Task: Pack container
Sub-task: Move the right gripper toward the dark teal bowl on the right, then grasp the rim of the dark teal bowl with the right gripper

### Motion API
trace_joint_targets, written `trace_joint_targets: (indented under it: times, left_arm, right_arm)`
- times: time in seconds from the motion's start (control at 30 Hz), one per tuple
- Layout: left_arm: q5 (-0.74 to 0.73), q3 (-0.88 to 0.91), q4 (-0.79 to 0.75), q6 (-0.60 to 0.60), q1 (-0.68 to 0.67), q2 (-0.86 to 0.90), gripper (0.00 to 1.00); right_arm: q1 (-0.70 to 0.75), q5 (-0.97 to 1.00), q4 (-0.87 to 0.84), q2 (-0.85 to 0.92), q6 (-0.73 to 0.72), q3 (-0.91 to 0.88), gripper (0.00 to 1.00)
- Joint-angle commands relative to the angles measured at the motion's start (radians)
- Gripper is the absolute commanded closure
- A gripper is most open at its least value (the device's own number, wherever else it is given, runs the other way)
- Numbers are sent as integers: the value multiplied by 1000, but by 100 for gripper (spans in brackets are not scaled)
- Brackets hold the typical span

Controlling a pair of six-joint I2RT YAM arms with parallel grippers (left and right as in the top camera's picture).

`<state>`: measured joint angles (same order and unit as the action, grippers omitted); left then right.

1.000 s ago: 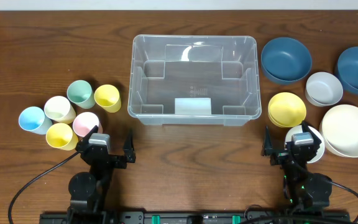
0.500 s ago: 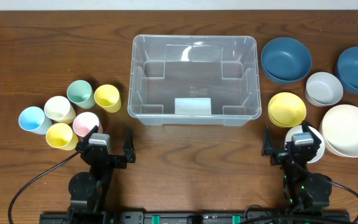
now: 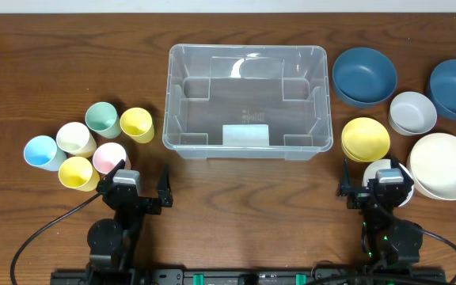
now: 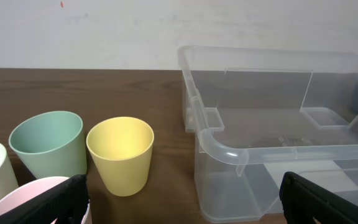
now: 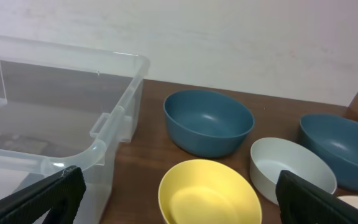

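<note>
Clear plastic, the container (image 3: 246, 99) sits ahead of and between the two pairs of jaws, its long axis crosswise. The left jaws and right jaws both stand wide apart, empty, and about equally near.

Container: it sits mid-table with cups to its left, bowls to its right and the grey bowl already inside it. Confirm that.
Wrong on one point: the container holds nothing. The overhead view shows the grey bowl on the table to its right, among the other bowls. The cups are to its left, as stated.
</note>
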<state>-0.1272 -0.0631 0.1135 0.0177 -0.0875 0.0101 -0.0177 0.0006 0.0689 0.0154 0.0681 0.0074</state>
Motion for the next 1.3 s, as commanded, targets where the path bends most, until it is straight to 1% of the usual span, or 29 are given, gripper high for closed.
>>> trace_joint_targets:
  times: [0.0,0.1,0.13,0.2,0.3,0.4,0.47,0.53,0.63,0.77,0.9,1.0,1.2,1.27]
  left_arm:
    - [8,31,8,-18,4,-6,2]
    - [8,31,8,-18,4,-6,2]
    - [8,31,8,-18,4,-6,2]
    - [8,31,8,-18,4,-6,2]
    - [8,31,8,-18,4,-6,2]
    - [8,31,8,-18,4,-6,2]
    - [8,31,8,-18,4,-6,2]
    - [8,31,8,-18,4,-6,2]
    - [8,31,8,-18,4,-6,2]
    - [8,31,8,-18,4,-6,2]
    - [8,31,8,-18,4,-6,2]
    - [8,31,8,-18,4,-6,2]
    - [8,31,8,-18,4,-6,2]
    - [8,31,8,-18,4,-6,2]
  right_arm:
    - [6,6,2,10,-71,-1,1]
    - [6,6,26,10,-173,16,1]
    - [6,6,57,10,-220,39,1]
    - [6,6,122,11,-252,94,1]
    - [6,7,214,34,-234,225,1]
    - [6,19,278,123,-193,401,1]
    - [6,26,323,218,-193,526,1]
    - [6,26,393,354,-194,680,1]
    - [21,36,550,578,-223,913,1]
    - [79,10,786,901,-225,1248,1]
    - [125,-22,975,1153,-225,1519,1]
    - [125,-45,1053,1281,-225,1619,1]
    - [126,-53,1114,1419,-209,1619,1]
    - [130,-53,1111,1455,-215,1619,5]
